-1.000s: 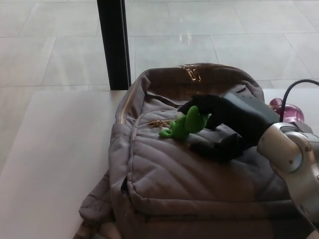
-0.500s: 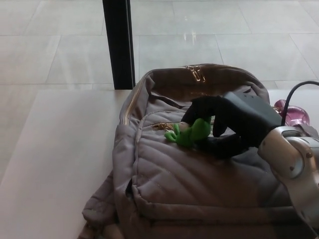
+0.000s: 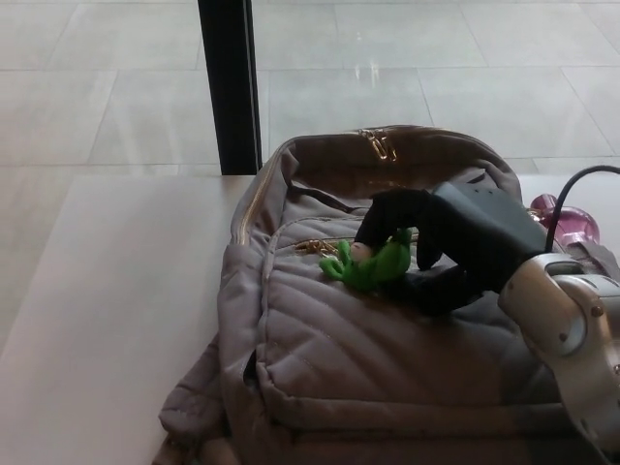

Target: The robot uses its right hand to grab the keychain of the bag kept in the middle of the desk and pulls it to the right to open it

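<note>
A grey quilted backpack lies flat on the white desk, its top toward the far edge. A green toy keychain hangs from the gold zipper pull of the front pocket. My right hand reaches in from the right, fingers curled over the green keychain and thumb beneath it, shut on it. The front pocket's zipper runs along the upper seam and looks closed to the right of the pull. My left hand does not show.
A black post stands behind the desk's far edge, left of the bag. A pink object and a black cable lie at the right by my forearm. Tiled floor lies beyond.
My right hand has closed down on the green keychain and shifted it slightly right and down. The camera view has shifted a little between the earliest frame and now.
</note>
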You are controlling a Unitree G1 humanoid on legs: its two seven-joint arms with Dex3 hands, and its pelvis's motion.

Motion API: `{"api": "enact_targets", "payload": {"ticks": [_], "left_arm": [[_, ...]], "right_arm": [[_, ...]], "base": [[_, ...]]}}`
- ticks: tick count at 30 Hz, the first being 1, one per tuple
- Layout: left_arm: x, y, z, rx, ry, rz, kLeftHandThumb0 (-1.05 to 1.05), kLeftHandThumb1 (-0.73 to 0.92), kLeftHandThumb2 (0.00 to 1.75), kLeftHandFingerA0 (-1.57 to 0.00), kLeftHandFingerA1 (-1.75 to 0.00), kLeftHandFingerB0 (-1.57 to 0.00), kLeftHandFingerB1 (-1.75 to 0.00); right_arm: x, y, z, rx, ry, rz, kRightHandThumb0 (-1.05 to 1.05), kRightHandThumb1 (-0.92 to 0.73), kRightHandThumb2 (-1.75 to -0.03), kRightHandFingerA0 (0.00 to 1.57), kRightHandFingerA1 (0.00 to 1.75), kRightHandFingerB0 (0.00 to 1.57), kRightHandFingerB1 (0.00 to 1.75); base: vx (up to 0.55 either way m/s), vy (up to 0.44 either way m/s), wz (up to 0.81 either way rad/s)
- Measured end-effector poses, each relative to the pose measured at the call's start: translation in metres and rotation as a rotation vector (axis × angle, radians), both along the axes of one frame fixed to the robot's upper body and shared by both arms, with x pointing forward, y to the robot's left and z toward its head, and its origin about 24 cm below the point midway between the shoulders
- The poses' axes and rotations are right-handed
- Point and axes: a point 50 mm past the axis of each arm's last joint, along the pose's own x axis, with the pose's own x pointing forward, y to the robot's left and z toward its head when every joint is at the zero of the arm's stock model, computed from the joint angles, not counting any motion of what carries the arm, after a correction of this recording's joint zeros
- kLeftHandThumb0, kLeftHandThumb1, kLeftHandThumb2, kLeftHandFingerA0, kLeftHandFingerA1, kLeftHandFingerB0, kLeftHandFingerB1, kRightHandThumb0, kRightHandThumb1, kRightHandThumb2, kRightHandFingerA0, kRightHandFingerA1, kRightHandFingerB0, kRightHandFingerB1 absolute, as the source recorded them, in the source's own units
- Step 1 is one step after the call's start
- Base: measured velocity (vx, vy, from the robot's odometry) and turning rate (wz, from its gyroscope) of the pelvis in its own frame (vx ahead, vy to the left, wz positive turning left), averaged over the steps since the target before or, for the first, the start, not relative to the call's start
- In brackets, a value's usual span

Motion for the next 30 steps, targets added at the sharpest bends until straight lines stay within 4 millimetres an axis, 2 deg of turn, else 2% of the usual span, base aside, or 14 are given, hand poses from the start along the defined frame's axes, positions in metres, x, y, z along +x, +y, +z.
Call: {"api": "enact_targets", "payload": {"ticks": [4, 11, 12, 13, 14, 15, 18, 19, 20, 21, 24, 27, 28, 30], "left_arm": [[0.000, 0.000, 0.000, -0.001, 0.001, -0.002, -0.79, 0.92, 0.77, -0.60, -0.53, -0.48, -0.43], [-0.001, 0.000, 0.000, -0.003, 0.002, 0.001, -0.81, 0.92, 0.82, -0.61, -0.56, -0.43, -0.43], [-0.002, 0.000, -0.001, -0.003, 0.005, 0.002, -0.81, 0.92, 0.83, -0.62, -0.53, -0.48, -0.42], [-0.003, 0.000, -0.001, -0.003, 0.006, 0.001, -0.81, 0.92, 0.82, -0.63, -0.53, -0.48, -0.42], [-0.003, 0.000, -0.001, -0.003, 0.007, 0.002, -0.81, 0.92, 0.82, -0.63, -0.53, -0.48, -0.42], [-0.003, 0.000, -0.001, -0.003, 0.008, 0.002, -0.84, 0.92, 0.81, -0.63, -0.54, -0.49, -0.42], [-0.004, 0.000, -0.001, -0.003, 0.008, 0.005, -0.87, 0.92, 0.85, -0.61, -0.55, -0.43, -0.43], [-0.004, 0.000, -0.001, -0.003, 0.008, 0.005, -0.85, 0.92, 0.82, -0.61, -0.53, -0.46, -0.44], [-0.004, 0.000, -0.001, -0.003, 0.009, 0.005, -0.85, 0.92, 0.82, -0.61, -0.53, -0.46, -0.44], [-0.004, 0.000, -0.001, -0.002, 0.009, 0.006, -0.83, 0.92, 0.83, -0.64, -0.56, -0.44, -0.44], [-0.004, 0.000, -0.001, -0.001, 0.010, 0.007, -0.85, 0.92, 0.82, -0.59, -0.56, -0.47, -0.46], [-0.004, 0.000, -0.001, -0.001, 0.009, 0.009, -0.83, 0.92, 0.81, -0.61, -0.57, -0.47, -0.46], [-0.005, 0.001, -0.001, -0.001, 0.010, 0.010, -0.84, 0.92, 0.80, -0.60, -0.57, -0.47, -0.46], [-0.005, 0.001, -0.001, -0.001, 0.008, 0.014, -0.84, 0.92, 0.81, -0.60, -0.57, -0.47, -0.46]], "right_arm": [[0.000, 0.003, -0.001, 0.012, -0.019, -0.015, -0.33, -0.56, -1.16, 0.90, 1.75, 0.74, 1.45], [0.001, 0.004, -0.001, 0.021, -0.068, -0.048, -0.32, -0.55, -1.05, 0.95, 1.75, 0.84, 0.98], [0.001, 0.003, 0.000, 0.021, -0.075, -0.056, -0.36, -0.54, -1.10, 1.19, 1.33, 0.85, 1.02], [0.001, 0.001, 0.001, 0.023, -0.082, -0.064, -0.36, -0.54, -1.11, 1.19, 1.32, 0.88, 1.05], [0.002, 0.001, 0.002, 0.025, -0.085, -0.069, -0.36, -0.54, -1.11, 1.19, 1.32, 0.88, 1.05], [0.002, -0.001, 0.003, 0.028, -0.091, -0.078, -0.33, -0.59, -0.91, 0.91, 1.73, 0.74, 0.87], [0.004, -0.009, 0.007, 0.040, -0.107, -0.109, -0.29, -0.52, -1.05, 0.93, 1.75, 0.80, 0.92], [0.005, -0.011, 0.009, 0.042, -0.111, -0.117, -0.28, -0.57, -0.97, 0.95, 1.75, 0.77, 1.21], [0.006, -0.016, 0.012, 0.044, -0.119, -0.133, -0.28, -0.57, -0.97, 0.95, 1.75, 0.77, 1.21], [0.007, -0.019, 0.015, 0.046, -0.125, -0.144, -0.36, -0.71, -0.77, 0.97, 1.70, 0.79, 0.91], [0.011, -0.031, 0.025, 0.040, -0.144, -0.174, -0.30, -0.53, -1.08, 1.00, 1.73, 0.82, 1.16], [0.013, -0.047, 0.037, 0.025, -0.167, -0.210, -0.33, -0.49, -1.02, 1.17, 1.63, 0.88, 1.11], [0.014, -0.054, 0.042, 0.022, -0.175, -0.228, -0.33, -0.55, -1.00, 0.96, 1.75, 0.79, 1.07], [0.015, -0.061, 0.045, 0.017, -0.176, -0.240, -0.34, -0.54, -1.00, 0.94, 1.75, 0.81, 1.04]], "base": [[0.00, 0.000, 0.00], [0.00, 0.000, 0.00], [0.00, 0.000, 0.00], [0.00, 0.000, 0.00], [0.00, 0.000, 0.00], [0.00, 0.000, 0.00], [0.00, 0.000, 0.00], [0.00, 0.000, 0.00], [0.00, 0.000, 0.00], [0.00, 0.000, 0.00], [0.00, 0.000, 0.00], [0.00, 0.000, 0.00], [0.00, 0.000, 0.00], [0.00, 0.000, 0.00]]}}
